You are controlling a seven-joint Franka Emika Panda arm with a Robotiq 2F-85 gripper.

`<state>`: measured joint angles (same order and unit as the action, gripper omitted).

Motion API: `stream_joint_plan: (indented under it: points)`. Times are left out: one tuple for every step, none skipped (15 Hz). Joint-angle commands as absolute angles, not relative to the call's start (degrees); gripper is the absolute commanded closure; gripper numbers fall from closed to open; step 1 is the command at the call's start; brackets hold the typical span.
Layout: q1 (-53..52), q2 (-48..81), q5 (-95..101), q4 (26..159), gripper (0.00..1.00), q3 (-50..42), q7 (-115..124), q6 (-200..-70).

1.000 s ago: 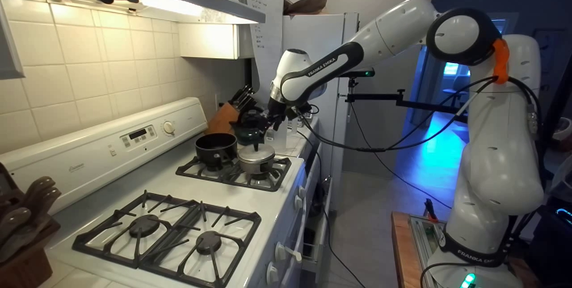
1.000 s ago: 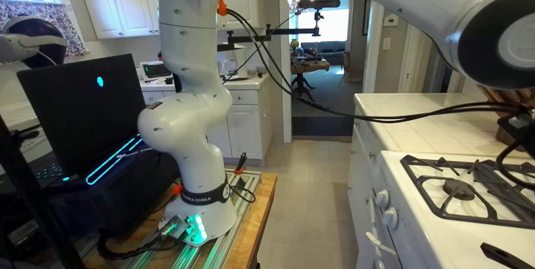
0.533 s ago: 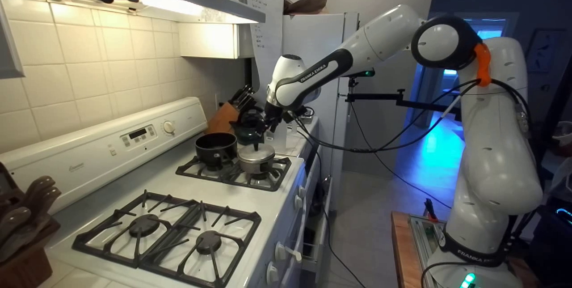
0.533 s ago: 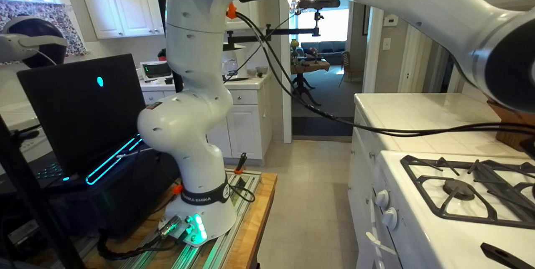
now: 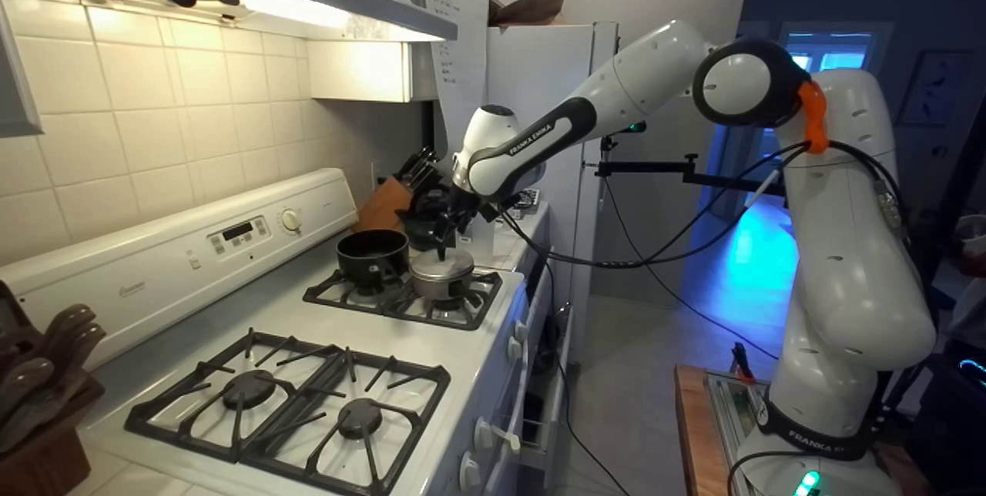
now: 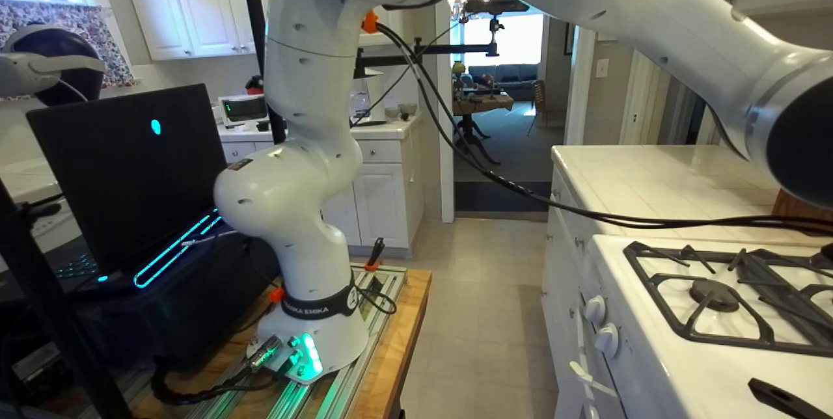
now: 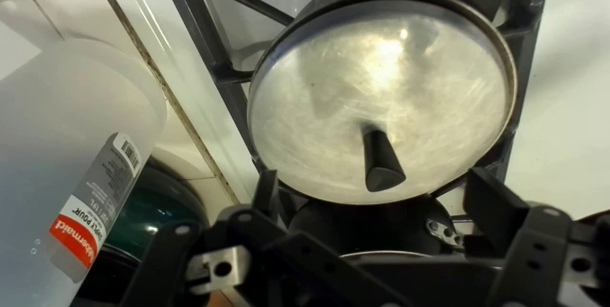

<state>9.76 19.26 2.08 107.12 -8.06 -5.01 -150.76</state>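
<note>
We find the gripper (image 7: 374, 192) spread and empty just above the lidded pot (image 7: 381, 92), which sits on a burner grate (image 7: 206, 35). Crowding it we log a black pot (image 5: 373, 265), toward the stove's back panel (image 5: 166, 269); beyond the lidded pot, on the counter (image 7: 71, 11), a translucent pitcher (image 7: 71, 121) and green kettle (image 7: 157, 202); farther still, a knife block (image 5: 385, 206).
</note>
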Motion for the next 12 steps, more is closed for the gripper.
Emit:
stream_joint_plan:
  points:
    - [11.0,21.4,0.3,105.3,0.00,-6.7,-7.3,-152.9]
    - [11.0,21.7,0.5,105.2,0.00,-6.6,-7.4,-153.3]
    - [11.1,22.0,0.4,105.2,0.00,-6.4,-7.6,-153.9]
    - [11.1,22.2,0.5,105.1,0.00,-6.4,-7.6,-154.3]
    - [11.1,22.5,0.5,105.2,0.00,-6.2,-7.6,-154.8]
    - [11.2,22.7,0.4,105.2,0.00,-6.1,-7.7,-155.3]
    - [11.3,23.0,0.4,105.1,0.00,-5.9,-7.9,-155.6]
    - [11.2,23.1,0.6,105.1,0.01,-6.0,-7.7,-155.9]
    - [11.3,23.4,0.6,105.1,0.03,-5.9,-7.9,-156.5]
    - [11.4,23.7,0.6,105.0,0.03,-5.7,-8.0,-157.0]
    - [11.5,23.9,0.5,105.0,0.06,-5.6,-8.2,-157.4]
    - [11.6,24.2,0.5,105.0,0.05,-5.4,-8.4,-157.9]
